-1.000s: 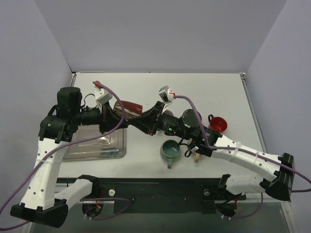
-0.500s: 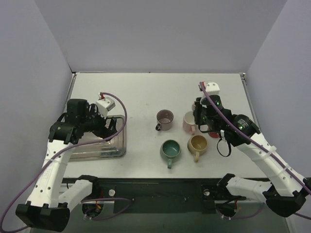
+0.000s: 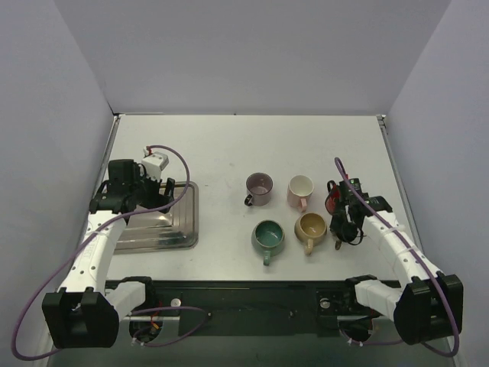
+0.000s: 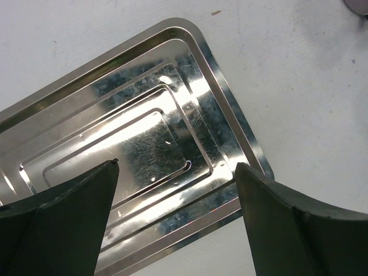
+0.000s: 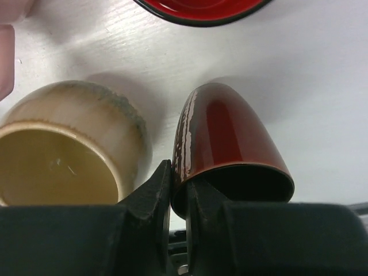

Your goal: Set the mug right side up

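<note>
The dark red mug (image 5: 230,129) shows in the right wrist view with its mouth turned toward the camera and its base away, just right of a tan mug (image 5: 69,146). My right gripper (image 5: 179,174) is shut on its rim, one finger inside and one outside. From above, that gripper (image 3: 338,229) sits low at the right of the tan mug (image 3: 311,226), and the arm largely hides the held mug. My left gripper (image 4: 177,165) is open and holds nothing, hovering over the metal tray (image 4: 144,121).
A purple mug (image 3: 260,187), a pink mug (image 3: 300,189) and a teal mug (image 3: 268,235) stand upright mid-table. A red, dark-rimmed vessel (image 3: 331,202) lies just beyond the right gripper. The tray (image 3: 179,229) lies at the left.
The left gripper opened, let go of the dark red mug and drew back over the tray. The right arm carried the mug from mid-table to the right, beside the tan mug.
</note>
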You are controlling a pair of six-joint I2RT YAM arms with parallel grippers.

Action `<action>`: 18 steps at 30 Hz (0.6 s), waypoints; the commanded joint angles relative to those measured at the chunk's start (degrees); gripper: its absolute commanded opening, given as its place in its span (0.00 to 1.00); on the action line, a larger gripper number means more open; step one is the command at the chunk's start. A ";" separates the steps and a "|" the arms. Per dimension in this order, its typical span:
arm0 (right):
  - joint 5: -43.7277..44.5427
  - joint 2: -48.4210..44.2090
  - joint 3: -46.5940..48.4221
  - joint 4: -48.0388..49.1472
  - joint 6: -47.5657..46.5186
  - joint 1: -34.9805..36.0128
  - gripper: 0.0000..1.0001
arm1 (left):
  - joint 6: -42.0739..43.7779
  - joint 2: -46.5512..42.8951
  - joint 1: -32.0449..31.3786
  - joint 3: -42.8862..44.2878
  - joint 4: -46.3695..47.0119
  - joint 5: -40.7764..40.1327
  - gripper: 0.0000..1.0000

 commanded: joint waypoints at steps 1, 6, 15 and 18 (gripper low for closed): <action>-6.26 4.37 -2.16 7.20 1.10 -3.06 0.01 | -0.63 -1.29 2.14 -0.81 5.64 0.32 0.94; -7.14 5.43 -2.87 8.00 0.49 -4.39 0.20 | -0.72 -1.03 2.66 -1.43 6.00 1.54 0.94; 3.21 -7.12 7.66 -2.36 -2.32 -4.21 0.82 | -6.95 -3.83 3.11 -7.14 18.80 -4.51 0.95; 7.70 -12.40 8.56 -0.63 -5.13 -4.04 0.84 | -10.38 -5.59 3.37 -10.65 25.31 -6.27 0.95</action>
